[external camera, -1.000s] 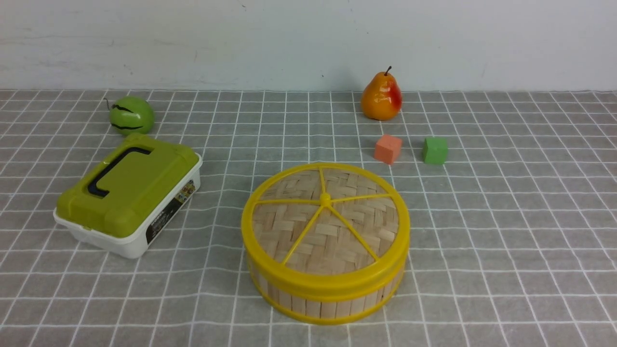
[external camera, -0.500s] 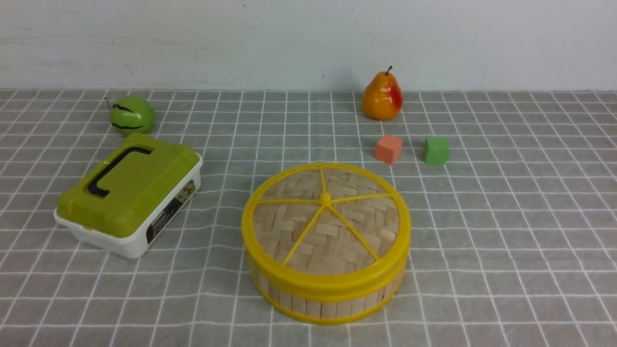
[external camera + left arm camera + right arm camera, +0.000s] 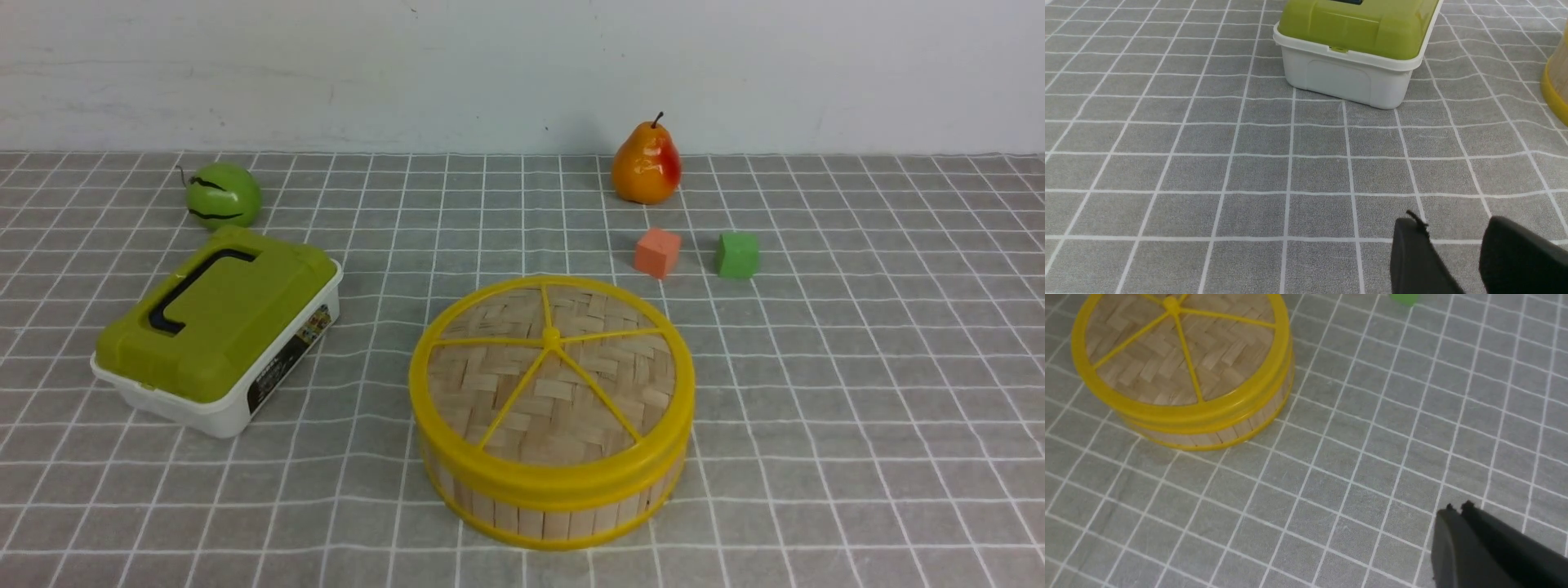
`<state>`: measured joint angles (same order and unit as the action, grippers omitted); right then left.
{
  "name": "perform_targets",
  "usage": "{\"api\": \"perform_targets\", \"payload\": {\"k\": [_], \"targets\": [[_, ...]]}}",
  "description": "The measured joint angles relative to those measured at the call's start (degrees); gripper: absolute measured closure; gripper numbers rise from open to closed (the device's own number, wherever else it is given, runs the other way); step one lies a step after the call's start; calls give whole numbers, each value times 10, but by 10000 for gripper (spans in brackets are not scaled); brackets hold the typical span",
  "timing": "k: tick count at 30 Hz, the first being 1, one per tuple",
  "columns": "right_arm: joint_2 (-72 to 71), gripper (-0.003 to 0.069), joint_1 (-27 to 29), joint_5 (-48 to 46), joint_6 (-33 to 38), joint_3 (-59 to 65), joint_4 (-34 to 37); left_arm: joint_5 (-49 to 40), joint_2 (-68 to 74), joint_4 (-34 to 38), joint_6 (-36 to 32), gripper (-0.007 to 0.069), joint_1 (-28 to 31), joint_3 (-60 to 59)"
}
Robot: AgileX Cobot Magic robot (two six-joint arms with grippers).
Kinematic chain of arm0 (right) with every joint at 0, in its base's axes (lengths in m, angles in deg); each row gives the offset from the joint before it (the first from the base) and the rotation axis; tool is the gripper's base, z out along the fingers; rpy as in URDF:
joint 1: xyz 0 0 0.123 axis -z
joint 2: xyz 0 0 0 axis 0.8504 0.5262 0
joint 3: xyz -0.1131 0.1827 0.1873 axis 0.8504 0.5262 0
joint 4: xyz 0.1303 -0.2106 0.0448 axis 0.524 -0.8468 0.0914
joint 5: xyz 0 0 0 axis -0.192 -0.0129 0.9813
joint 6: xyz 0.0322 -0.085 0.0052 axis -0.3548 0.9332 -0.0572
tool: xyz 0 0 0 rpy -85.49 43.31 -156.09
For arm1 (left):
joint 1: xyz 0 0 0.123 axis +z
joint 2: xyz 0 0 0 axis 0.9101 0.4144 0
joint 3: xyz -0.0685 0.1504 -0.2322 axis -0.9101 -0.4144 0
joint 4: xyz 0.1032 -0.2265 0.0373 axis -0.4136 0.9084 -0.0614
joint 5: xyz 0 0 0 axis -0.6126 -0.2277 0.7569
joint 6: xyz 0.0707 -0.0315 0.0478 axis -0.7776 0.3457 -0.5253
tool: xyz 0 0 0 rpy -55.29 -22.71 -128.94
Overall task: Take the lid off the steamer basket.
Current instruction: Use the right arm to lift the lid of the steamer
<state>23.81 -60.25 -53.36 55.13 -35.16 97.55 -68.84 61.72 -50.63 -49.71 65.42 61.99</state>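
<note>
Lid point(image 3: 563, 384): woven-bamboo disc, likely light and stiff, probably best pinched at centre knob point(image 3: 552, 334), seated atop steamer basket point(image 3: 555, 510) on tabletop point(image 3: 833, 408); right pincer point(image 3: 1458, 508) pressed together, well apart from basket; left pincer point(image 3: 1453, 228) spread, off basket's left side.

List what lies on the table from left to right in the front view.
Box → steamer basket with its lid → green cube. The melon, pear and orange cube overlap these sideways, so they are left out.
</note>
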Motion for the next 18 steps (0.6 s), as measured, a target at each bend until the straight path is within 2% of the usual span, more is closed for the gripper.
{"api": "perform_targets", "payload": {"k": [6,11,18], "targets": [[204,666,-117,-66,11,-180,-52,0,0,0,0,386,0,0],[336,664,-188,-71,6,-298,-82,0,0,0,0,386,0,0],[532,645,-265,-71,-9,-454,-86,0,0,0,0,386,0,0]]}}
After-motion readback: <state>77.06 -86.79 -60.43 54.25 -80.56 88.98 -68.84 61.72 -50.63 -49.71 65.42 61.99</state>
